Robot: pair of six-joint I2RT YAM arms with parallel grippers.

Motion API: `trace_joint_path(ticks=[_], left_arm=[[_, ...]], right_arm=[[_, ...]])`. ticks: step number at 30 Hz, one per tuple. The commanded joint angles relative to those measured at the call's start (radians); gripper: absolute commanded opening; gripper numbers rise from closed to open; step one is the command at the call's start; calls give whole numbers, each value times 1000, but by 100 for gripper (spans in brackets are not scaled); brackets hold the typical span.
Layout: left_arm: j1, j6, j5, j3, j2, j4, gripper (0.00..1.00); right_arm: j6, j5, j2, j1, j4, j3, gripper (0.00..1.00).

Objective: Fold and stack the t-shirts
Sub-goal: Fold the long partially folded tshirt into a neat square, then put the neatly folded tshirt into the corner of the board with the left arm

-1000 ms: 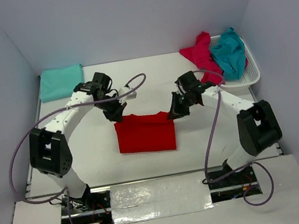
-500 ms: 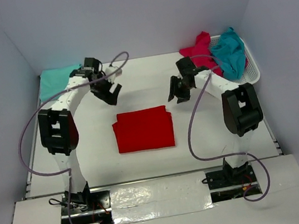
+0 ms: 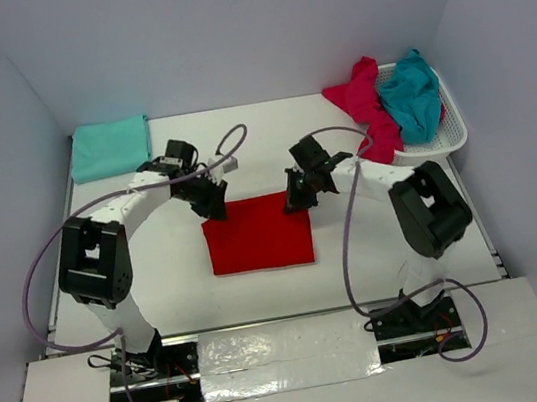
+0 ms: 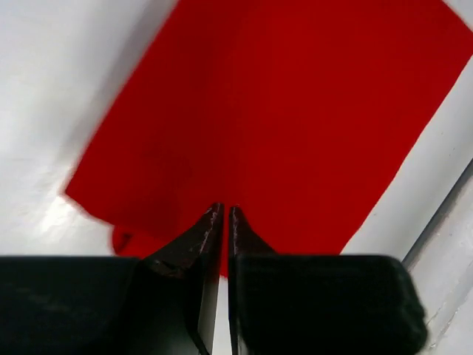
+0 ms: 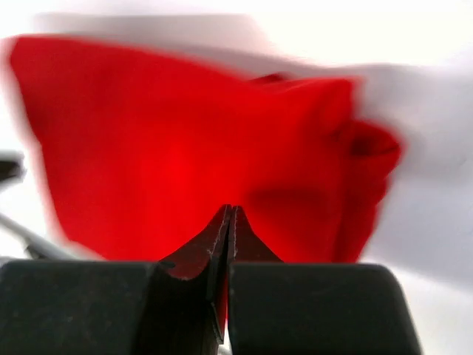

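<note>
A bright red t-shirt (image 3: 258, 235) lies folded into a flat rectangle in the middle of the table. My left gripper (image 3: 217, 207) is low over its far left corner, and my right gripper (image 3: 296, 200) is low over its far right corner. In the left wrist view the left gripper (image 4: 224, 211) shows only a thin slit between its jaws, above the red cloth (image 4: 281, 111) at its edge. The right gripper (image 5: 230, 211) has its tips pressed together over the red cloth (image 5: 185, 148). I see no cloth pinched in either. A folded teal t-shirt (image 3: 110, 147) lies at the far left corner.
A white mesh basket (image 3: 453, 136) stands at the far right. It holds a crumpled teal t-shirt (image 3: 411, 94), and a magenta t-shirt (image 3: 359, 96) spills over its left rim onto the table. Walls close in the table on three sides.
Both grippers let go of the red shirt's far edge, rose open toward the back, then came down again onto its far corners with their jaws closed. The shirt stays flat.
</note>
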Motion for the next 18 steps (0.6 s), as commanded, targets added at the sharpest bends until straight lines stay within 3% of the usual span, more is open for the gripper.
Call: trace_joint_path(ticks=[1, 3, 6, 8, 11, 12, 14, 15, 16, 18], left_arm=[[-5, -62, 52, -90, 14, 156, 21], [-5, -86, -40, -96, 75, 178, 14], [8, -68, -66, -32, 162, 118, 3], [32, -79, -51, -18, 138, 135, 4], [47, -79, -28, 16, 63, 164, 23], [47, -82, -39, 29, 45, 167, 42], [54, -88, -66, 71, -4, 163, 63], [69, -86, -63, 104, -20, 148, 86], [81, -76, 7, 123, -46, 125, 97], [147, -1, 177, 146, -77, 30, 99]], right_arm=[[36, 4, 96, -38, 52, -13, 0], [32, 23, 125, -63, 43, -15, 0], [14, 26, 140, -77, 37, -13, 0], [-5, 27, 136, -77, 24, 2, 0], [-29, 49, 104, -77, -2, 22, 0], [-36, 56, 97, -77, -11, 31, 0], [-65, 63, 75, -77, -51, 68, 7], [-82, 66, 62, -77, -83, 90, 16], [-85, 70, 45, -77, -95, 94, 23], [-89, 89, -22, -77, -117, 75, 35]])
